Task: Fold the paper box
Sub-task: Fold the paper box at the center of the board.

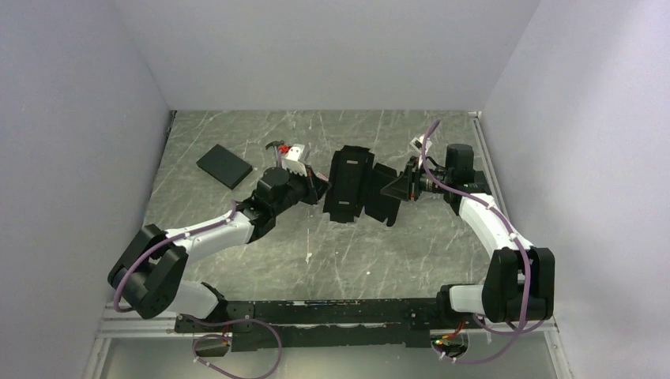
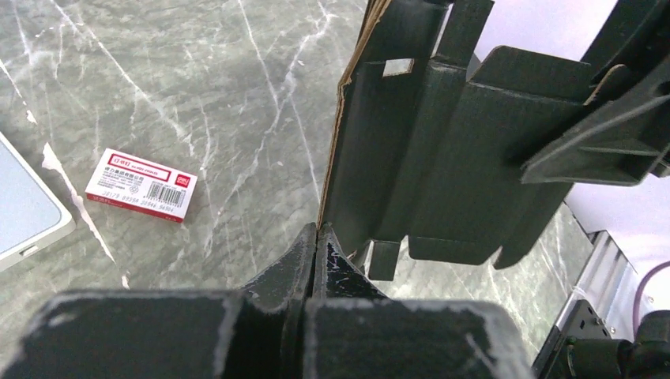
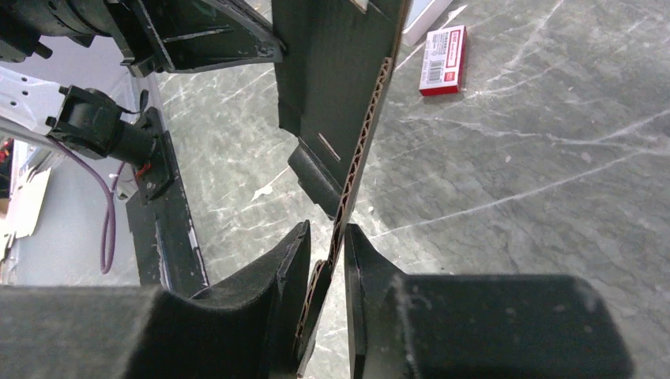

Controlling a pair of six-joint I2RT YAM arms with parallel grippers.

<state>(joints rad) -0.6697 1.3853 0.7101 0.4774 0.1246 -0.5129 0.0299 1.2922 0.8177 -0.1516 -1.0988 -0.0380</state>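
While the left gripper (image 2: 316, 235) at centre-left of the overhead view pinches one edge of the paper box (image 1: 353, 185) held at mid-frame, the right gripper (image 3: 325, 237) straddles its opposite edge, jaws slightly apart.

Left arm (image 1: 207, 231) and right arm (image 1: 491, 223): white shells, black joints; purple cables (image 3: 107, 229) trail each (loosely looped); pincer fingers (image 2: 288, 264) scuffed black.

Paper box (image 1: 351, 185): matte black die-cut corrugated cardboard with a brown core at the cut edges. Mostly unfolded, side flaps and notched tabs partly raised. One edge is pinched between the left gripper (image 2: 316, 237) fingers (image 2: 296, 260). The opposite edge sits between the slightly parted right gripper (image 3: 326, 253) fingers (image 3: 288, 268).
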